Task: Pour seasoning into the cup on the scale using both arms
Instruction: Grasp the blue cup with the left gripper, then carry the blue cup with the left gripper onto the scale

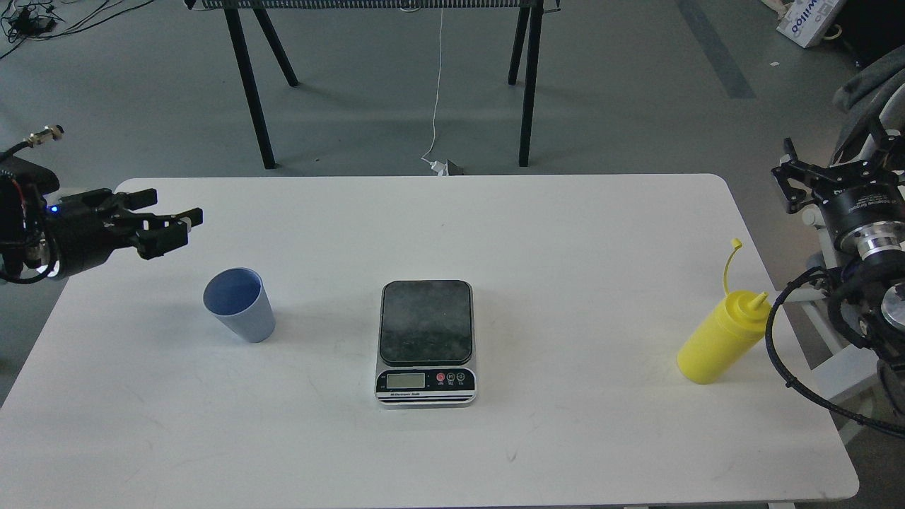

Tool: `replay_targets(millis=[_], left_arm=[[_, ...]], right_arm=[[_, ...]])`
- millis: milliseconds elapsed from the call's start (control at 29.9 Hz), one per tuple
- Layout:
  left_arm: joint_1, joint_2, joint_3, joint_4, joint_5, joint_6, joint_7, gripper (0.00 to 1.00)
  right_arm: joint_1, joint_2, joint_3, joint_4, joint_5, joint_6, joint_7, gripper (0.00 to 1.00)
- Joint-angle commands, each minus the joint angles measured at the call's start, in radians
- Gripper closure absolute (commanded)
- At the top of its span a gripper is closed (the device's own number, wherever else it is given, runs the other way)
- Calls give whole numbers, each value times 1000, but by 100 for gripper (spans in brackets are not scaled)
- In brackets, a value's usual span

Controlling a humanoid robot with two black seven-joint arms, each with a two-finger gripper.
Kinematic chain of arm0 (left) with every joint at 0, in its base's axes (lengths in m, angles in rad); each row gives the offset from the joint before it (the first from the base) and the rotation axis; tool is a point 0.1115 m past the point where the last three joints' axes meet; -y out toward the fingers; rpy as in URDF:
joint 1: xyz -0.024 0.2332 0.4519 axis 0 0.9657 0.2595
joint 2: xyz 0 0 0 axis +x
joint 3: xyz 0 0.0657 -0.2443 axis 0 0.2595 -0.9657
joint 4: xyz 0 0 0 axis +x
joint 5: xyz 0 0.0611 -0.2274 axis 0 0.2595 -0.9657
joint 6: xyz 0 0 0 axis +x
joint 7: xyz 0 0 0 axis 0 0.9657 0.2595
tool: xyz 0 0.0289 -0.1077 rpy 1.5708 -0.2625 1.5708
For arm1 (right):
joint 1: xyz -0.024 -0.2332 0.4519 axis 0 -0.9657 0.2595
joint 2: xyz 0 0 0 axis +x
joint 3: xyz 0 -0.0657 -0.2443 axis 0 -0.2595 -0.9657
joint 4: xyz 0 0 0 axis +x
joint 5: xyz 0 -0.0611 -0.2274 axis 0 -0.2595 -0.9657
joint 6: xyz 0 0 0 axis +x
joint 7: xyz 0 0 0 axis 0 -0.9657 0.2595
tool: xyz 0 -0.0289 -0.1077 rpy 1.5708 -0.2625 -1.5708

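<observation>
Both arms are cut off by the view's edges, and the right arm's lower links hide behind its cable loops. The scale's display is too small to read. The right gripper (831,166) sits beyond the table's right edge, seen dark and end-on, its claws apart. The left gripper (173,215) reaches in slanting downward over the far-left of the table (565,438), pointing right, fingers spread and empty. The cup (240,305) stands upright near it, mouth up. The scale (426,343) lies mid-table, display toward the near edge, platform bare. The bottle (721,339) stands at the right edge, nozzle up, strap rising above it.
</observation>
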Motion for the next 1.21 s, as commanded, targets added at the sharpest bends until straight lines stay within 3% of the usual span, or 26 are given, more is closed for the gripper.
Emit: replay_targets(millis=[0,335,402,469,603,670,703,971,1172], left_arm=[[-7,-36,103,39,22,57,0,27],[13,-159,170,143,22,80,0,29],[15,-170,184,145,22,82,0,34],[15,-171,192,149,22,82,0,42],[15,-171,192,172,21,80,0,69],[16,-171,201,172,22,78,0,90],[16,-171,213,172,22,78,0,93],[-5,-165,221,159,9,78,0,94],[-120,-133,224,79,1,59,0,95]], right_arm=[[0,1,0,0,0,0,1,1],[-2,-4,2,0,0,0,1,1],[0,-4,2,0,0,0,1,1],[0,-4,2,0,0,0,1,1],[0,-5,2,0,0,0,1,1],[0,-4,2,0,0,0,1,1],[0,-5,2,0,0,0,1,1],[0,-5,2,0,0,0,1,1],[0,-16,2,1,0,0,1,1]])
